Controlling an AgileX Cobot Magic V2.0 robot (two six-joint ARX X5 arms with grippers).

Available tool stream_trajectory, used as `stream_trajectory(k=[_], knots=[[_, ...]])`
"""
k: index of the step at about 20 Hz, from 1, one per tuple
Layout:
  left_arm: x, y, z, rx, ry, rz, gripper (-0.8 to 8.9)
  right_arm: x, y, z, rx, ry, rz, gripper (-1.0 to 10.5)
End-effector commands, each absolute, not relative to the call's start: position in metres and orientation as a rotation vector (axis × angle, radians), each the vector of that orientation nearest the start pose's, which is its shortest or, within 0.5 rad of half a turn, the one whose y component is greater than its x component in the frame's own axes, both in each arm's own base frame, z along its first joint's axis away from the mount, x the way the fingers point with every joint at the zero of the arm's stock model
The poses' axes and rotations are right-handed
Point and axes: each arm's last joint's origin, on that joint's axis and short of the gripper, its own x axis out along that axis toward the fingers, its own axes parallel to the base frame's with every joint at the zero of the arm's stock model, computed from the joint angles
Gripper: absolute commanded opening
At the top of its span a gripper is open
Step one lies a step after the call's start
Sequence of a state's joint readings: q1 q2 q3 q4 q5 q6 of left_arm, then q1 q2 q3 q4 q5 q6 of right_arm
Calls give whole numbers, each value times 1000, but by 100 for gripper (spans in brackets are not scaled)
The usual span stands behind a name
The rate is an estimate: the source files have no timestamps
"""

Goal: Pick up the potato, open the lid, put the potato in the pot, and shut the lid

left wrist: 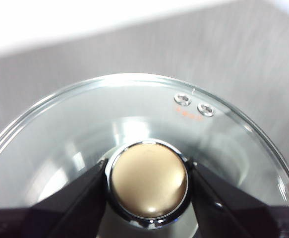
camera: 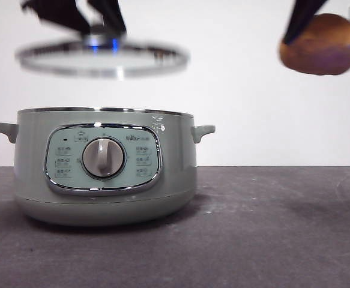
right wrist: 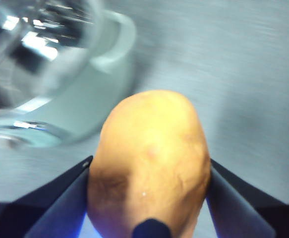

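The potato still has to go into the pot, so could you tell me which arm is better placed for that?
The right. Its end effector already grips the potato, held up beside the open pot; the left end effector holds the lid above it.

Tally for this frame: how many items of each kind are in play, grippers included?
Pale sage-green electric pot: 1
Round glass lid with chrome rim: 1
Orange-brown oval potato: 1
Black two-jaw grippers, left gripper and right gripper: 2
Total: 5
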State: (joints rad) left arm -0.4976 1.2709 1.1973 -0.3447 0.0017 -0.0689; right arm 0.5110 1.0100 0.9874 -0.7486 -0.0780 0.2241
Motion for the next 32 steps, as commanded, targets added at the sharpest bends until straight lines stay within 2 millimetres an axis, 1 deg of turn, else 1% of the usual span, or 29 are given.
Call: stream_trajectory(k=[1, 4, 7, 9, 13, 16, 18, 20, 22, 24, 26, 28, 32], knots=[[221, -120, 400, 46, 263, -492, -8, 181, 108, 318, 65, 822, 530, -12], [182, -98, 432, 49, 175, -469, -8, 202, 131, 325, 41, 842, 591, -12], [143, -75, 449, 50, 104, -408, -8, 228, 162, 332, -23, 845, 650, -12], [119, -60, 454, 57, 76, -353, -8, 244, 187, 334, -68, 844, 696, -12], [80, -36, 459, 41, 23, -278, -9, 275, 238, 332, -133, 837, 768, -12], [58, -24, 459, 29, -6, -263, -8, 294, 274, 317, -191, 851, 813, -12], [49, -19, 458, 28, -7, -263, -9, 305, 295, 300, -252, 862, 839, -12], [48, -18, 455, 36, 12, -263, -8, 315, 314, 278, -329, 874, 865, -12], [48, -18, 454, 40, 22, -263, -8, 322, 327, 255, -432, 878, 829, -12], [48, -18, 454, 41, 25, -263, -9, 326, 333, 236, -486, 900, 829, -12], [48, -18, 453, 45, 34, -262, -8, 328, 335, 222, -505, 932, 830, -12], [48, -18, 452, 49, 45, -262, -8, 329, 336, 217, -529, 938, 842, -12], [48, -18, 451, 51, 51, -262, -9, 327, 335, 215, -552, 956, 851, 13]])
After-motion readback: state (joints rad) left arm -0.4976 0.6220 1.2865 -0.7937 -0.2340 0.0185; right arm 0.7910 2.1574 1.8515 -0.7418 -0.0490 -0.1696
